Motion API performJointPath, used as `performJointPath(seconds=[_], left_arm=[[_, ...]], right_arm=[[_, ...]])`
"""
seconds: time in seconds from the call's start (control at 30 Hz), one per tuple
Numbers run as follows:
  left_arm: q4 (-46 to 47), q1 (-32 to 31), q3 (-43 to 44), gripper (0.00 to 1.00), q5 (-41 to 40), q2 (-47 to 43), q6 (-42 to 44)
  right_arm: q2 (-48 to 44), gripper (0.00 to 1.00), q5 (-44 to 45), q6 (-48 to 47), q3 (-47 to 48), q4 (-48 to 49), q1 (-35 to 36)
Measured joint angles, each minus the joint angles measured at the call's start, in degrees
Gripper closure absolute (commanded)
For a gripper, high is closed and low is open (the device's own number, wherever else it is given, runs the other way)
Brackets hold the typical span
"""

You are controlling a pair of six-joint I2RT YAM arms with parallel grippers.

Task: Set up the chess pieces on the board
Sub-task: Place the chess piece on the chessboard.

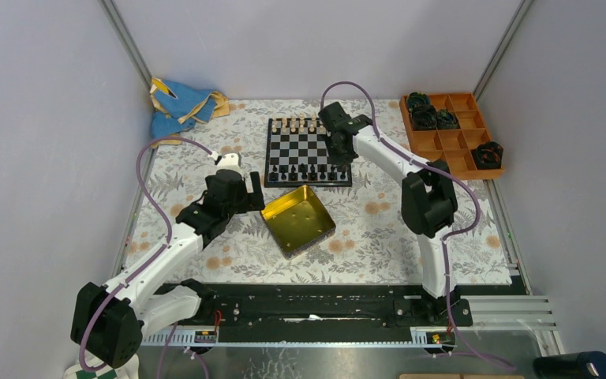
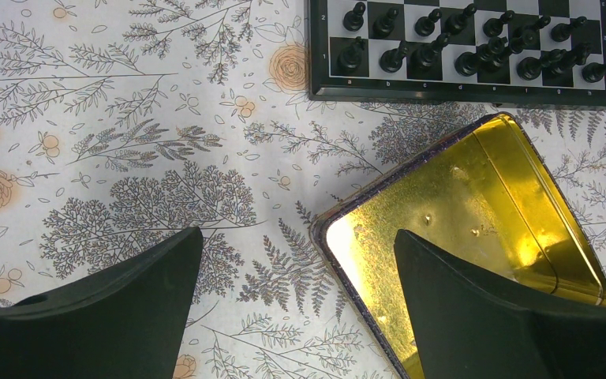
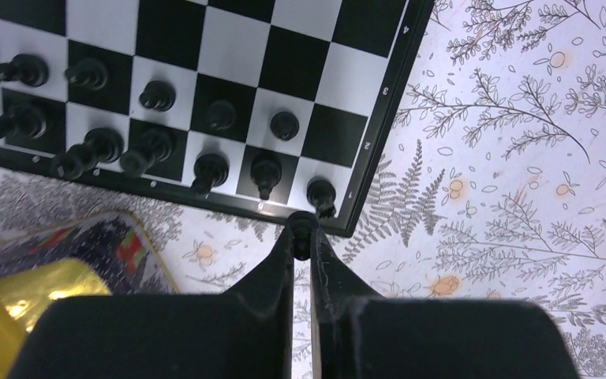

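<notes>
The board (image 1: pixel 308 148) lies mid-desk (image 1: pixel 379 233), with cream pieces (image 1: pixel 296 124) along its two far rows and black pieces (image 1: pixel 304 170) on the two near rows. The right gripper (image 3: pixel 302 237), pressed together, pinches one black piece (image 3: pixel 302 227) over the frame at the board's near right corner, just beside pieces standing there. A yellow tin (image 1: pixel 298 219), open side up, sits just off the board's near edge with the left gripper (image 2: pixel 296 268) spread and holding nothing above its left corner; an orange tray (image 1: pixel 442 146) holding dark lumps (image 1: pixel 430 114) stands well to the right, and a blue cloth (image 1: pixel 175 103) lies at the far left.
</notes>
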Motion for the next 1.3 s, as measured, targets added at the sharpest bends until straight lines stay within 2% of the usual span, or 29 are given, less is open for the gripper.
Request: performJointPath(seconds=[0.3, 0.9, 1.3], left_arm=[[0.0, 0.0, 0.0, 0.01, 0.0, 0.0, 0.0], [0.0, 0.0, 0.0, 0.01, -0.1, 0.8, 0.0], [0.0, 0.0, 0.0, 0.01, -0.1, 0.8, 0.0]], right_arm=[[6.3, 1.00, -0.1, -0.3, 4.5, -1.2, -2.2], [12.4, 1.00, -1.5, -0.6, 10.0, -2.0, -4.3], [12.8, 0.85, -1.7, -0.7, 10.1, -2.4, -4.7]])
